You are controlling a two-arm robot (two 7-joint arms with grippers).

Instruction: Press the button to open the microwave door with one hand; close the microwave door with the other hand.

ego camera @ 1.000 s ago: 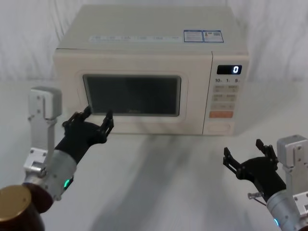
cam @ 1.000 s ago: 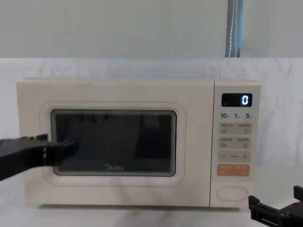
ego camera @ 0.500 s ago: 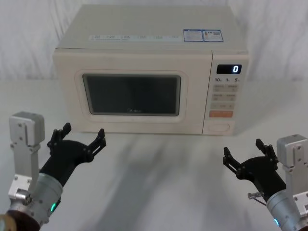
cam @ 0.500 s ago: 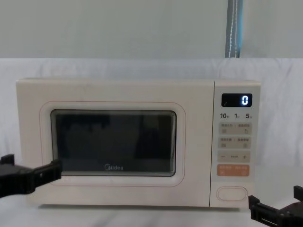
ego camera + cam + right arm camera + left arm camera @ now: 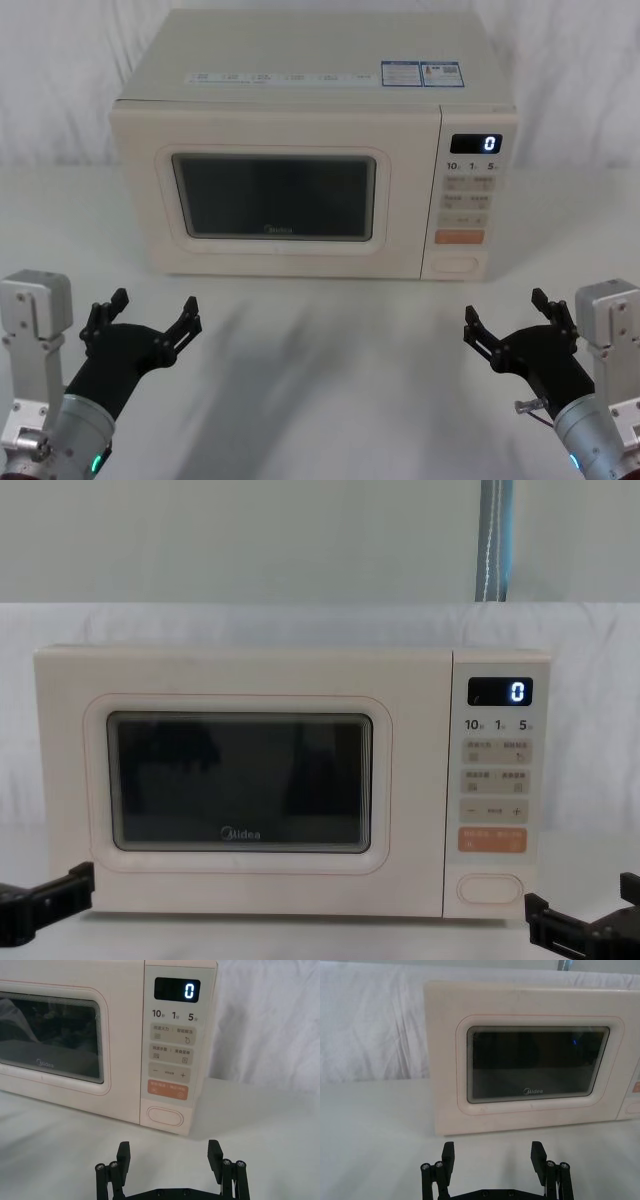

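Two grippers flank the microwave [image 5: 300, 150] as we look down on the white table [image 5: 340, 380]. The oven sits at 12 o'clock from us, its door [image 5: 275, 195] flush with the cream front and the dark window facing us. The control panel is on the oven's right, where the display [image 5: 476, 144] reads "0". Beneath it run the small keys, then the orange bar [image 5: 459, 238], and lowest of all the button [image 5: 455, 265], plain and pill-shaped.

Our left gripper [image 5: 140, 317] hovers over the table at about 8 o'clock, short of the oven's left front corner and apart from it. Its fingers [image 5: 448, 1154] are spread wide with nothing between them; from its wrist we see them framing the table just before the door [image 5: 537, 1062].

Our right gripper [image 5: 510, 322] waits at about 4 o'clock, near the table's front edge and a little right of the control panel. Its fingers [image 5: 123, 1154] are likewise spread and hold nothing. From its wrist, the button [image 5: 164, 1116] lies ahead, beyond the fingertips and untouched. In the chest view both grippers peek in at the lower corners, left [image 5: 45, 900] and right [image 5: 585, 928], level with the oven's base.
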